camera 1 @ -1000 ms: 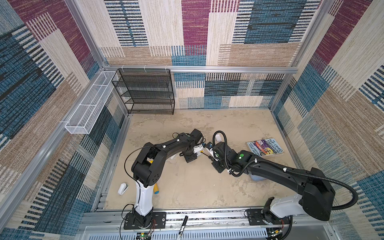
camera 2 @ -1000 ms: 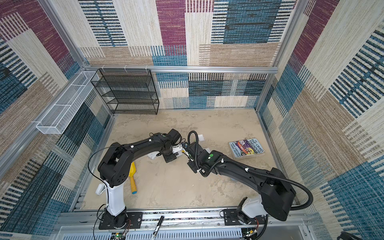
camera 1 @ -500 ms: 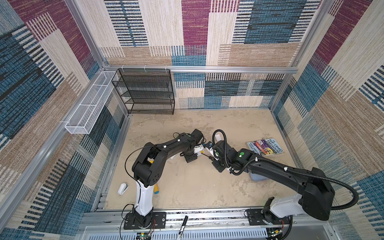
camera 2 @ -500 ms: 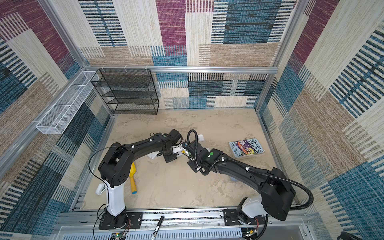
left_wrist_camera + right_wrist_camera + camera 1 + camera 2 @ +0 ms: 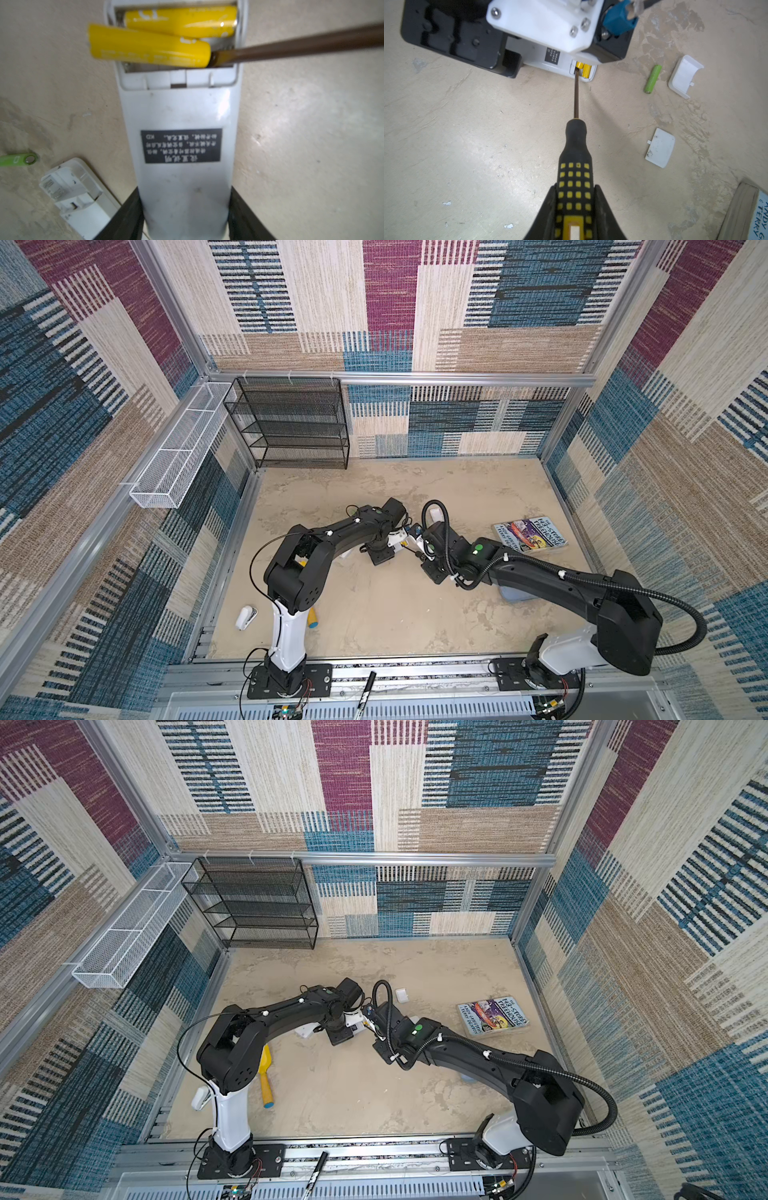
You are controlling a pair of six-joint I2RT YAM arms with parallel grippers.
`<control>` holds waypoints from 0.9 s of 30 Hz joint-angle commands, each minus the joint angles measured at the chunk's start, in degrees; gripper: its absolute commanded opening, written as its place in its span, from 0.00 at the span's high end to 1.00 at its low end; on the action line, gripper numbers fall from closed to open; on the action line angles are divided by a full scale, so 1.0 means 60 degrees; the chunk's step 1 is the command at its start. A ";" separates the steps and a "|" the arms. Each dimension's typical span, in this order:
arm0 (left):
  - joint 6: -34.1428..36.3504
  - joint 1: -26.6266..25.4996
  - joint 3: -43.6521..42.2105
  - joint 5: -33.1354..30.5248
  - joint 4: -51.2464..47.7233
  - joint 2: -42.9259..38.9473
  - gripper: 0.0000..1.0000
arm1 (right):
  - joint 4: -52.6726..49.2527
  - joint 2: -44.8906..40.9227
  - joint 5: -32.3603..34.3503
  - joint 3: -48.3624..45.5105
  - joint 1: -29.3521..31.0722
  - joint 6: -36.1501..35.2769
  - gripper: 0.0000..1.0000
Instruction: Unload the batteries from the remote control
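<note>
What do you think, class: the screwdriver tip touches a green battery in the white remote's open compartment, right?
No, the battery is yellow, not green: the left wrist view shows the screwdriver tip touching it in the white remote's open compartment.

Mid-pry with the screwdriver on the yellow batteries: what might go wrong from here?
The raised yellow battery sits skewed, half out of the remote; more levering may flick it away. The screwdriver tip could slip off its end and gouge the casing, or twist the remote in the left gripper.
</note>
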 commanded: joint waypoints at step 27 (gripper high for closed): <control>0.0086 -0.0001 0.0328 0.1576 -0.1800 0.0634 0.43 | 0.1213 -0.1925 -0.0346 -0.1553 0.0011 0.1907 1.00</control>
